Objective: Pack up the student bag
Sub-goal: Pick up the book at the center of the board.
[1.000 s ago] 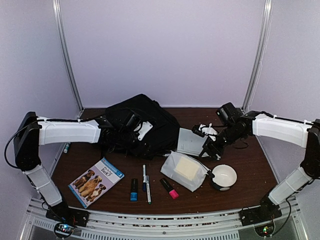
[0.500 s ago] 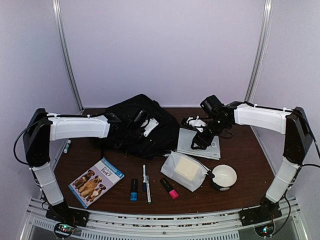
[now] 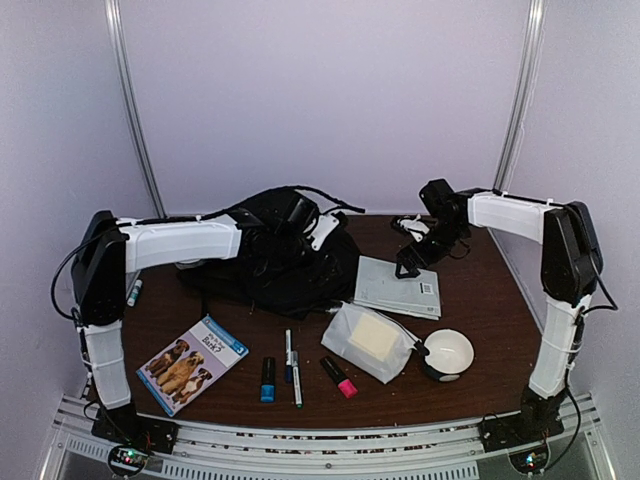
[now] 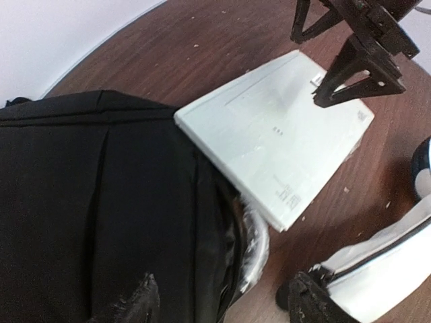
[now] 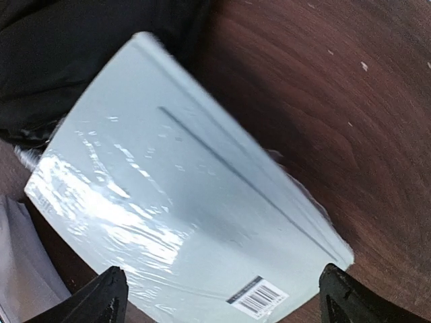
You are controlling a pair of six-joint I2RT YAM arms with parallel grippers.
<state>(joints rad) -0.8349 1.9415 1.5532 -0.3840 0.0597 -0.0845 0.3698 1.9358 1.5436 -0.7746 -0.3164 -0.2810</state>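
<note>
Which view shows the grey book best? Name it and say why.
Left wrist: the grey book shows almost whole and sharp, lying flat beside the student bag. Right wrist sees it closer but blurred. Top external shows it small.

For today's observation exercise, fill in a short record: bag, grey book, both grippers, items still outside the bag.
student bag: black, at the table's rear
grey book: flat beside the bag
left gripper: open, over the bag
right gripper: open, over the grey book
outside bag: white pouch, bowl, dog book, blue marker, pen, pink highlighter
</note>
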